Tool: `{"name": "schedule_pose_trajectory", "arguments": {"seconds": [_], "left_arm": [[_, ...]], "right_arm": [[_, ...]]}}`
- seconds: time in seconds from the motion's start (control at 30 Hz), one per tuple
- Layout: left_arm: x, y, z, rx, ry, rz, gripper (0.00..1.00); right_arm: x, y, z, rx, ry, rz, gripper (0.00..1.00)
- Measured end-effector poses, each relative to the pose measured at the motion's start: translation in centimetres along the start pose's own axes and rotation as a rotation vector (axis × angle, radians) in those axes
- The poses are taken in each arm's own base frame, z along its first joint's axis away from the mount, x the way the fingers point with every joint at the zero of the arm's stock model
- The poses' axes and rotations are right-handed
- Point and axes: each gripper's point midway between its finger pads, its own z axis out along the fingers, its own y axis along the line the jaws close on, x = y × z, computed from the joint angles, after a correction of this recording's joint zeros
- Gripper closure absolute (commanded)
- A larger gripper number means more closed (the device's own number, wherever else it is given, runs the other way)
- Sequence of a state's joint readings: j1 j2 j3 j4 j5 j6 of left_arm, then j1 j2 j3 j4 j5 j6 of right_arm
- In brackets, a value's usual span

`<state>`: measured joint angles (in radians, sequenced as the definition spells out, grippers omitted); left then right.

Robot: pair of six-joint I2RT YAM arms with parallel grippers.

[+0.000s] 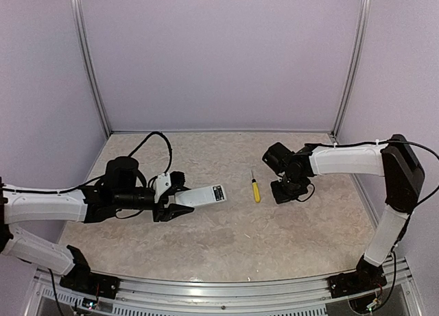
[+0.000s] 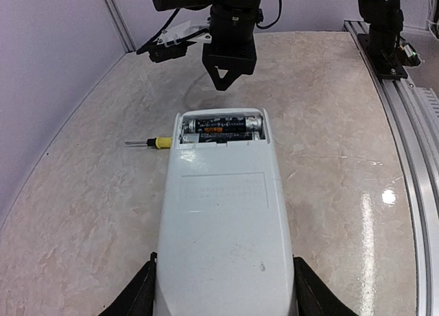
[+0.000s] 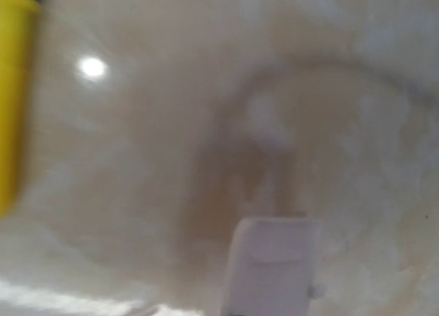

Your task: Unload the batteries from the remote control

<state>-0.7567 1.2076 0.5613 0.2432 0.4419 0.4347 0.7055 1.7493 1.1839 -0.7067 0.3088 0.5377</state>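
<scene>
Nearest the arm bases, the left gripper (image 2: 223, 299) grasps the remote control (image 2: 223, 220) by its near end, one finger on each long edge. The remote's back faces up, well above the marbled worktop (image 2: 329, 124).

The battery bay at the far end of the remote is uncovered, so the opening step looks done. The batteries (image 2: 223, 128) both sit in the bay, side by side and touching, lying across the remote's width. Neither is out yet, so by my reckoning the unloading itself is all left to do.

The remote's long axis runs away from the left gripper, roughly left to right across the worktop. The open bay end points toward the right arm.

Just past that end and to one side lies a yellow-handled screwdriver (image 2: 156, 142), flat on the worktop and apart from the remote.

Farther on, the right gripper (image 2: 223, 79) hangs tip-down, clenched to a point, near the bay end but not touching it. Its own camera is blurred. It shows a pale oblong piece low in the view, and I cannot make out what that is or whether it is held.
</scene>
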Motion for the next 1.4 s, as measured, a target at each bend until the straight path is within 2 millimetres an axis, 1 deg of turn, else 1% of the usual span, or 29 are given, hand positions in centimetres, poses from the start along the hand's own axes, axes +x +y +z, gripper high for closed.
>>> {"name": "schedule_pose_trajectory", "arguments": {"seconds": [0.17, 0.3, 0.37, 0.5, 0.57, 0.63, 0.83, 1.07, 1.17, 1.27, 1.4], "left_arm": [[1.1, -0.9, 1.0, 0.03, 0.033, -0.031, 1.0], [2.2, -1.5, 1.6, 0.053, 0.062, -0.053, 1.0], [2.5, -1.7, 1.9, 0.059, 0.072, -0.059, 1.0], [2.8, -1.8, 2.0, 0.062, 0.08, -0.065, 1.0], [2.9, -1.8, 2.1, 0.063, 0.084, -0.067, 1.0], [3.2, -1.8, 2.2, 0.064, 0.092, -0.066, 1.0], [4.9, -2.1, 2.8, 0.08, 0.145, -0.071, 1.0], [7.7, -2.9, 4.7, 0.131, 0.222, -0.094, 1.0], [8.5, -2.8, 5.7, 0.145, 0.242, -0.102, 1.0], [9.2, -2.9, 6.4, 0.154, 0.254, -0.104, 1.0], [10.1, -3.1, 7.0, 0.164, 0.27, -0.104, 1.0]], "right_arm": [[1.3, -0.5, 2.1, 0.059, 0.055, -0.034, 0.99], [2.3, -0.4, 3.7, 0.08, 0.098, -0.063, 0.93], [2.6, -0.3, 4.0, 0.08, 0.109, -0.071, 0.86], [2.2, 0.2, 4.0, 0.053, 0.102, -0.073, 0.65], [1.9, 0.7, 3.9, 0.025, 0.095, -0.076, 0.57], [1.9, 1.3, 3.8, -0.008, 0.098, -0.072, 0.51], [1.9, 2.8, 3.1, -0.094, 0.126, -0.083, 0.47], [-0.9, 4.9, 0.9, -0.199, 0.078, -0.074, 0.39], [-1.8, 5.8, 0.4, -0.244, 0.058, -0.067, 0.4], [-2.2, 6.3, 0.2, -0.266, 0.048, -0.063, 0.42], [-3.0, 7.0, 0.6, -0.291, 0.031, -0.056, 0.45]]}}
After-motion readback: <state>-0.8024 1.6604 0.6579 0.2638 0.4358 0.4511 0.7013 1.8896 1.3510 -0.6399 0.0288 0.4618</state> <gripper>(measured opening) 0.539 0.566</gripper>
